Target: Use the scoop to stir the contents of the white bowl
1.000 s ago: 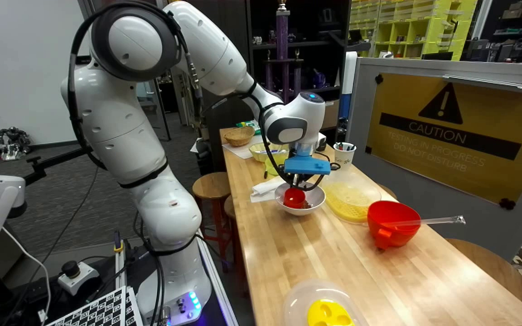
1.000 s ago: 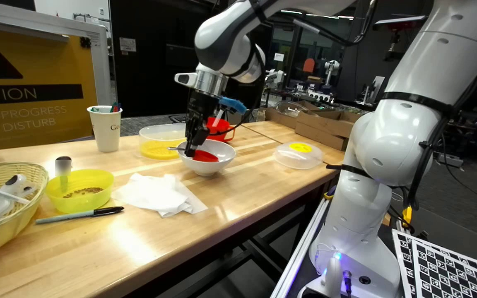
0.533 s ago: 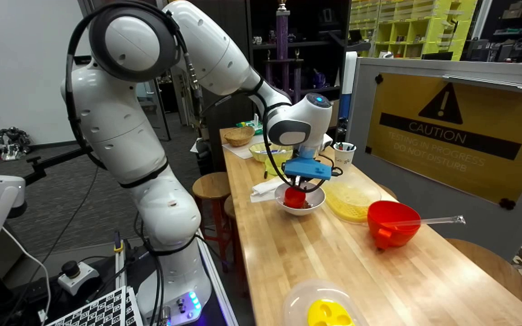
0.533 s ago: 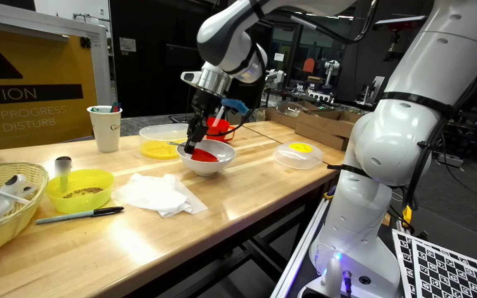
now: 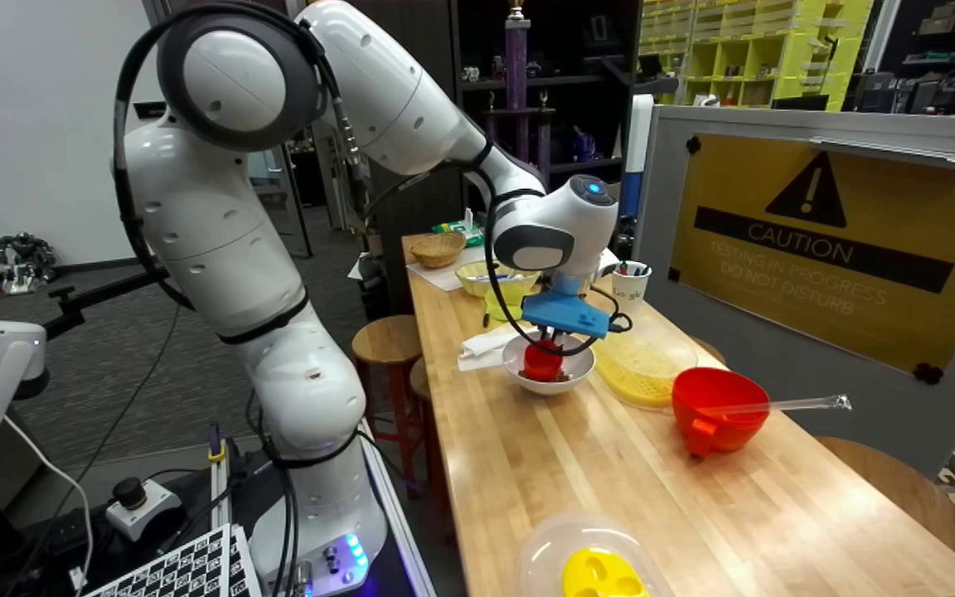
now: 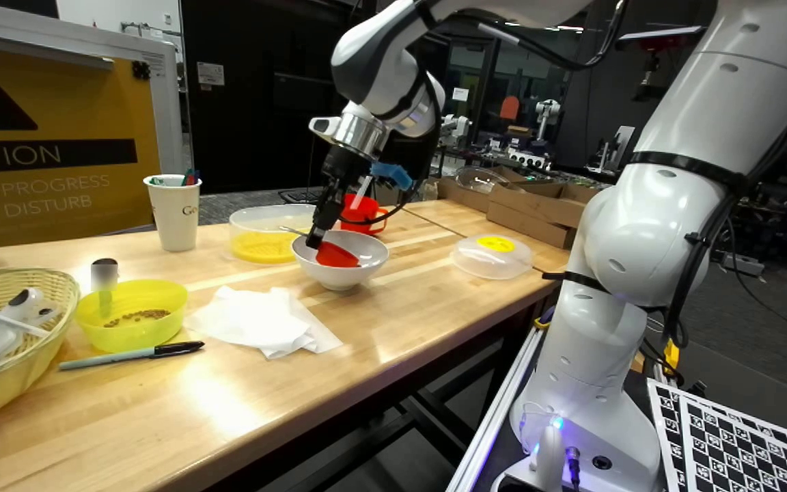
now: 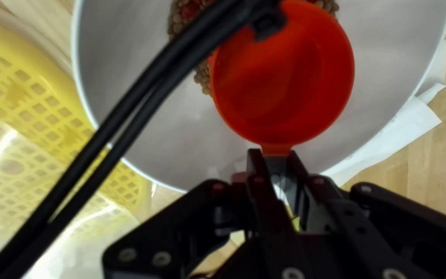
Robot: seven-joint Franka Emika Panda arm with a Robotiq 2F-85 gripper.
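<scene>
The claw [image 7: 274, 158] is pinched narrow on the grey handle [image 6: 292, 231] of the red scoop [image 7: 285, 77], which sits tilted inside the white bowl [image 7: 393, 58]. In the wrist view the bowl's pale wall shows to both sides of the scoop, leaving room within the rim; brown grains [image 7: 203, 79] with red bits [image 7: 189, 11] show beside the scoop and past it. A black cable [image 7: 192, 48] cuts across the rim. Just outside that rim is a yellow perforated tub [image 7: 48, 112] on one side and crumpled white paper [image 7: 405, 128] on the other; whether either touches the bowl, I cannot tell. Farther along, in an exterior view, a yellow bowl [image 6: 134, 335] and a pen [image 6: 127, 357] lie near the paper, the pen toward the edge of the bench [image 6: 195, 389]. The other way, a broad run of wood stretches to a translucent dome [image 6: 462, 261] with a yellow top, near the edge on the side of the arm [image 6: 578, 342]. A red bowl [image 5: 710, 402] stands by the opposite long edge; a grey partition [image 5: 784, 356] rises beyond.
</scene>
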